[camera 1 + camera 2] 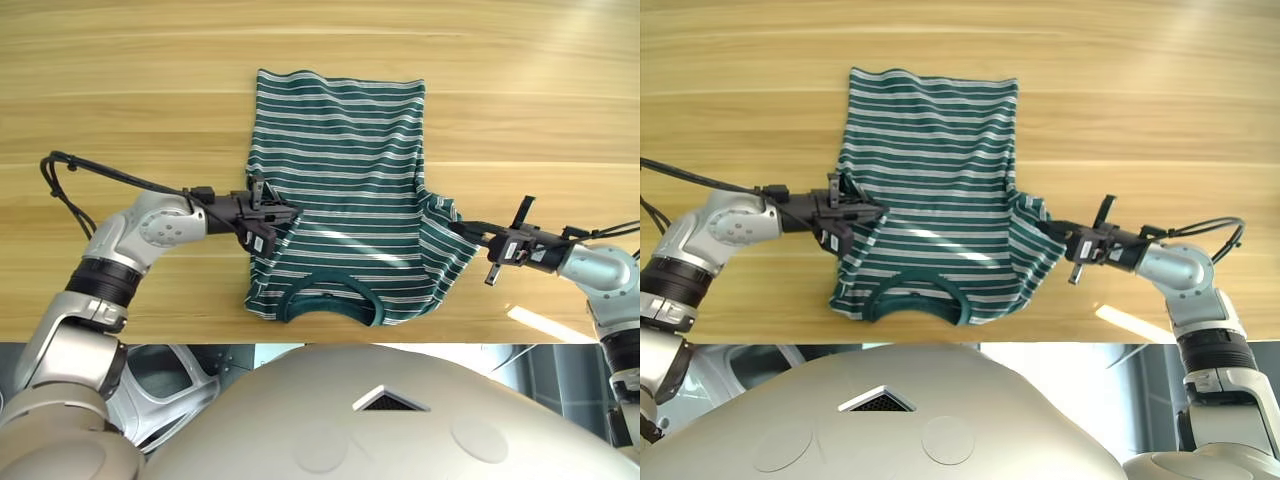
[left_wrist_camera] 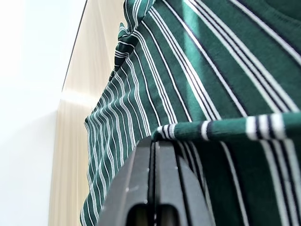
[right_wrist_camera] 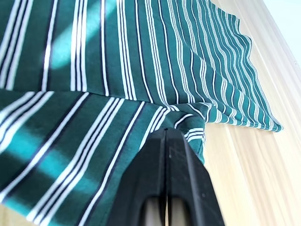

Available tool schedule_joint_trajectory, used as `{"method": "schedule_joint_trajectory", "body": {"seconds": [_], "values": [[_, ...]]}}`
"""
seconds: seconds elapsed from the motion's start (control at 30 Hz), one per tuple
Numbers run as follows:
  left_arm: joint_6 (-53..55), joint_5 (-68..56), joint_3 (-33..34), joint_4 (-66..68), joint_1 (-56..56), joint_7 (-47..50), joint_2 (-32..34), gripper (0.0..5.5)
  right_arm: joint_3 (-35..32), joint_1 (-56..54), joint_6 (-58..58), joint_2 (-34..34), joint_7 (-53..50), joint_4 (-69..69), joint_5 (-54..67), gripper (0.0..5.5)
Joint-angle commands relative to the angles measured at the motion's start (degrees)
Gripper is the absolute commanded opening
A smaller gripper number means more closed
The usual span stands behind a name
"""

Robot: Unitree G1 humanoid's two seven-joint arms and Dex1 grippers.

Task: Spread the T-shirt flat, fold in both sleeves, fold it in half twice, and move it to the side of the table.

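Observation:
A green T-shirt (image 1: 340, 170) with white stripes lies on the wooden table (image 1: 120, 90), its collar toward the near edge and its hem far away. My left gripper (image 1: 283, 218) is shut on the shirt's left sleeve, folded in over the body. My right gripper (image 1: 462, 231) is shut on the right sleeve (image 1: 440, 205), held lifted just off the table at the shirt's right side. In the left wrist view the shut fingers (image 2: 155, 183) pinch striped cloth (image 2: 221, 129). In the right wrist view the shut fingers (image 3: 167, 174) clamp a sleeve edge (image 3: 193, 127).
The table stretches wide to both sides and beyond the hem. Its near edge (image 1: 150, 343) runs just below the collar. A bright patch of light (image 1: 540, 322) lies on the wood near the right arm.

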Motion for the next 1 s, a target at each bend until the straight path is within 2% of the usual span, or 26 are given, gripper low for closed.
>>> {"method": "schedule_joint_trajectory", "body": {"seconds": [0.03,0.73,1.0], "values": [[0.8,0.9,-0.8,1.0,-1.6,-0.1,-0.8,0.01,0.3,-0.4,0.3,0.4,0.1,-0.4,-0.2,0.0],[1.7,4.5,-3.4,4.3,-2.0,2.1,-3.8,0.01,0.1,-0.2,0.5,0.4,0.1,-1.1,0.4,0.0],[4.2,0.9,-3.3,1.8,-1.1,0.8,-4.9,0.01,0.3,-0.2,0.5,0.6,0.1,-1.0,0.5,0.0]]}}
